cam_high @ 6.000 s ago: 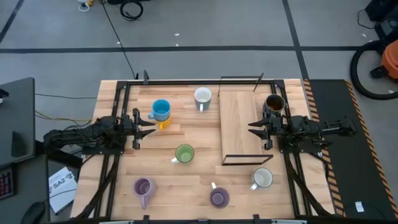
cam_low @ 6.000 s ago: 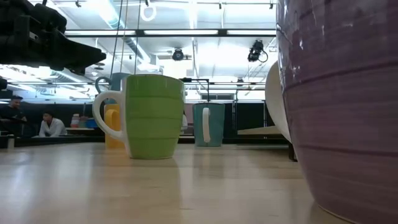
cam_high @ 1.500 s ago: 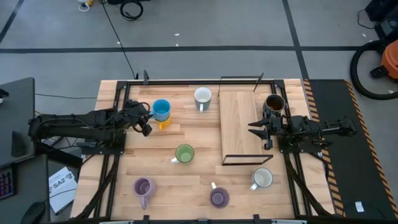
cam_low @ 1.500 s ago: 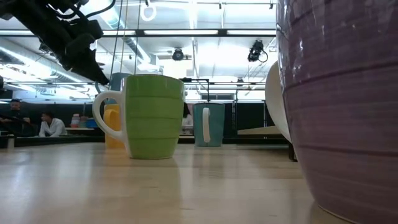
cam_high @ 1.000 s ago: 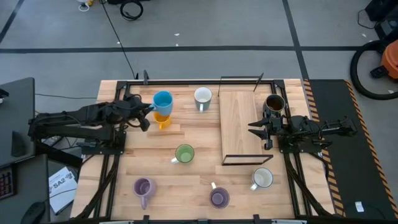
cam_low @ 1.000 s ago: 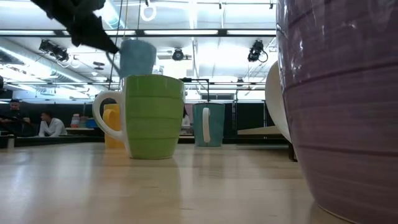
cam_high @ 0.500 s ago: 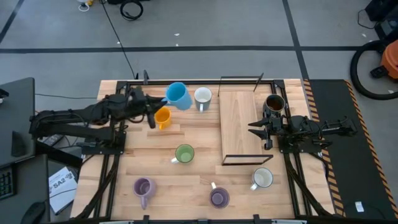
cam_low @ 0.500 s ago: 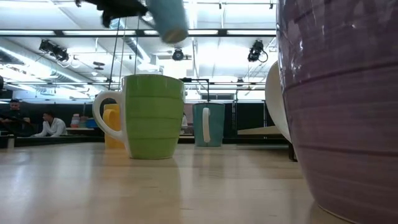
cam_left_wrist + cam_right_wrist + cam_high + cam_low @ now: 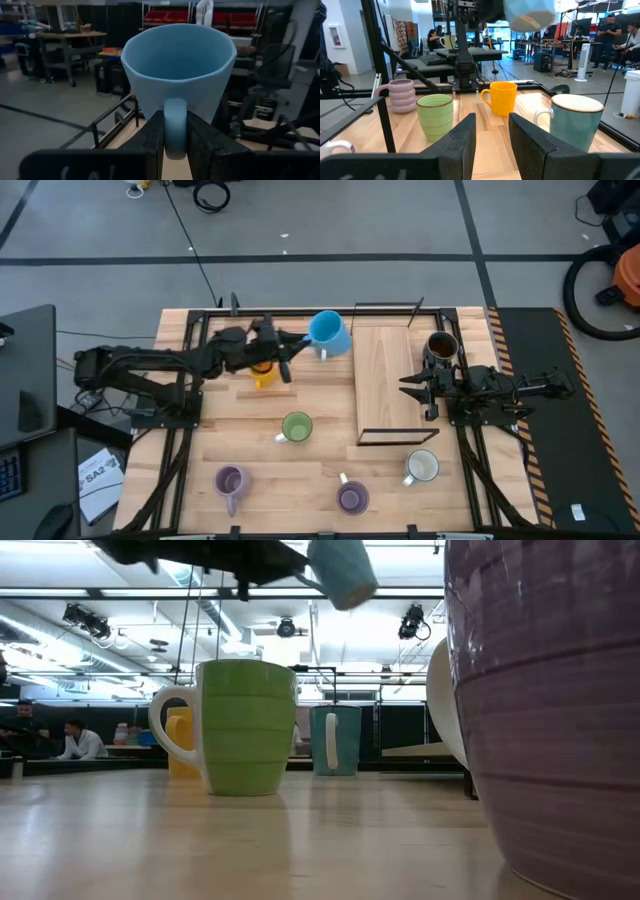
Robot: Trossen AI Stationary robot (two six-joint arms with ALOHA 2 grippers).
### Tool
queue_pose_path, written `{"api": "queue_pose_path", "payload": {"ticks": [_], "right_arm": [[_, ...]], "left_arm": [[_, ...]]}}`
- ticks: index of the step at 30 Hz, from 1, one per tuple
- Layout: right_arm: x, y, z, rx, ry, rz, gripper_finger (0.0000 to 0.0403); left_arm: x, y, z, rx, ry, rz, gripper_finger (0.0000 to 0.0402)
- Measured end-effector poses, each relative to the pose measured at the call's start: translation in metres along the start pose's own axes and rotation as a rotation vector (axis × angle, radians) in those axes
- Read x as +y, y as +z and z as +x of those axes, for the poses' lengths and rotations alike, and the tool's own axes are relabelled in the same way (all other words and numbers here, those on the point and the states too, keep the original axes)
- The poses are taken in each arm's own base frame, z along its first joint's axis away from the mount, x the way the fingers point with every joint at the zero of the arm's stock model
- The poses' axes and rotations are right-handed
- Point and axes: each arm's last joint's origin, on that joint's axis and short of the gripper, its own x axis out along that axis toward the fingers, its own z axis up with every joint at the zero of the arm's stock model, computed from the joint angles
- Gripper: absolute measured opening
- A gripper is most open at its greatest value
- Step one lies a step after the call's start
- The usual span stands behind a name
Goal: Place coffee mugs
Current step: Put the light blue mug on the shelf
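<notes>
My left gripper (image 9: 298, 343) is shut on the blue mug (image 9: 327, 332), which is high above the far middle of the table, beside the wooden shelf board (image 9: 385, 385). The low view shows the blue mug (image 9: 342, 572) tilted in the air. The orange-yellow mug (image 9: 262, 370) stands partly under my left arm. The green mug (image 9: 296, 427), two purple mugs (image 9: 231, 481) (image 9: 352, 498), the white mug (image 9: 422, 467) and the dark brown mug (image 9: 441, 347) stand on their bases. My right gripper (image 9: 408, 387) waits open at the board's right edge. My left gripper pinches the blue mug's handle (image 9: 175, 131) between its two fingers (image 9: 152, 142), one on each flat side of the loop. The fingers come about level from the table's left. The mug is lifted clear and tilted, its mouth (image 9: 179, 50) turned upward.
A pale teal mug (image 9: 335, 740) with a white handle stands below the carried mug, mostly hidden in the high view. A black metal frame (image 9: 385, 306) edges the board. People sit in the room beyond the table. Bare wood lies between the green mug and the board.
My left gripper has carried the blue mug up off the top of the orange-yellow mug and toward the table's right, now over the pale teal mug near the board. The mug has tipped on the way. The gripper has stayed shut on it.
</notes>
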Motion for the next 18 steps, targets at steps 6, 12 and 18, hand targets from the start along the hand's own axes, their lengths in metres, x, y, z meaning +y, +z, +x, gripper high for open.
{"api": "queue_pose_path", "payload": {"ticks": [6,12,18], "right_arm": [[0.000,0.000,0.000,0.000,0.000,0.000,0.0122],[0.000,0.000,0.000,0.000,0.000,0.000,0.0122],[0.000,0.000,0.000,0.001,0.000,0.000,0.0122]], "left_arm": [[0.000,0.011,0.053,0.074,0.015,0.020,0.0060],[0.004,0.006,0.106,0.158,0.043,0.030,0.0060],[0.012,-0.020,0.146,0.216,0.076,0.029,0.0060]]}}
